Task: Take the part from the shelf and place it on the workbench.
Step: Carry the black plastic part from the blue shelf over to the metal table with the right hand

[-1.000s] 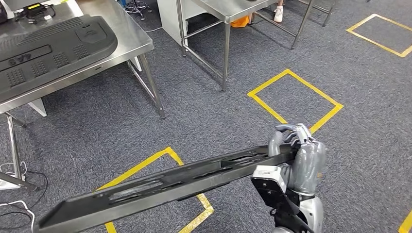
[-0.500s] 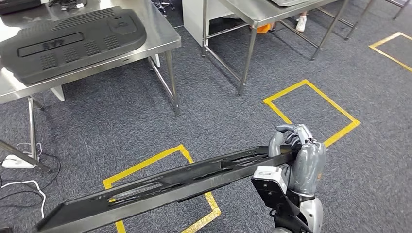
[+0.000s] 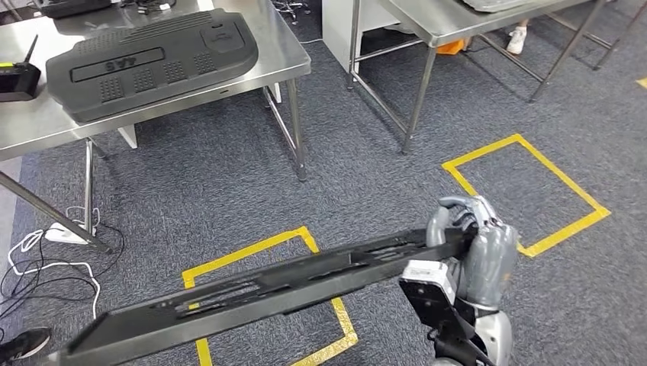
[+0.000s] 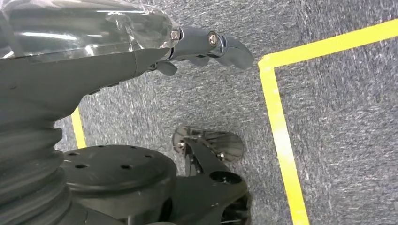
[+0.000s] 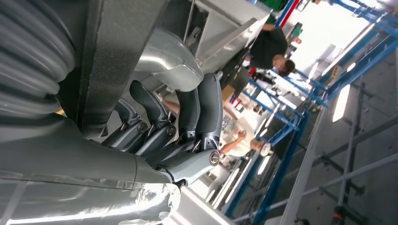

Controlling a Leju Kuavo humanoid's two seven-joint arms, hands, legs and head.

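Head view — long slotted black part (image 3: 252, 293)

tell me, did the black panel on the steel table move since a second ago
No. The black panel keeps its place on the steel table; the camera turned, shifting the whole scene right.

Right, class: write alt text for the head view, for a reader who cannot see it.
The robot's right hand grips one end of a long black part, carried level above grey carpet with yellow tape squares. Ahead stands a steel workbench bearing a black moulded panel.
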